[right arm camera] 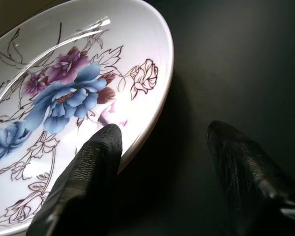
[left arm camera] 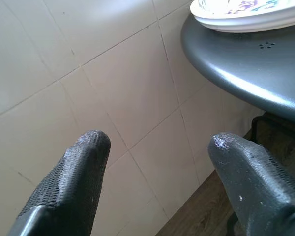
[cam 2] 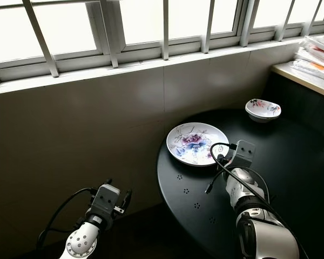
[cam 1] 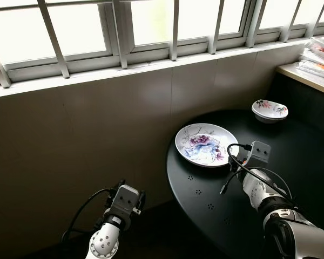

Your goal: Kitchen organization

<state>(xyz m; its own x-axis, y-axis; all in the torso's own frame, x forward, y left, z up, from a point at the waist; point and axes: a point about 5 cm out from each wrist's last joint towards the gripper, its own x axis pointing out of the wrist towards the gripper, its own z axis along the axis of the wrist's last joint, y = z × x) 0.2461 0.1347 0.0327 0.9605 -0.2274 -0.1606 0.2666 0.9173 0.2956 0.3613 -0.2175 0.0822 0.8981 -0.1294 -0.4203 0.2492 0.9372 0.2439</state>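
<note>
Left gripper [left arm camera: 157, 162] hangs open off the round table's [cam 1: 205, 210] edge, well short of the floral plate [cam 1: 206, 143]; right gripper [right arm camera: 162, 147] is open with its fingers straddling the plate's near rim, so right arm is nearer.

The right arm [cam 1: 283, 216] is extended forward from 5 o'clock in the head view toward centre, silver forearm raised, black cable looped over the wrist. The right gripper [right arm camera: 162, 142] is parted, one finger [right arm camera: 88, 172] and the other well apart in the wrist view. The left arm [cam 1: 105, 237] sits low at 7 o'clock, wrist pointing forward and nearly level. The left gripper [left arm camera: 157, 147] is likewise spread wide, holding nothing between its fingers [left arm camera: 78, 167].
</note>
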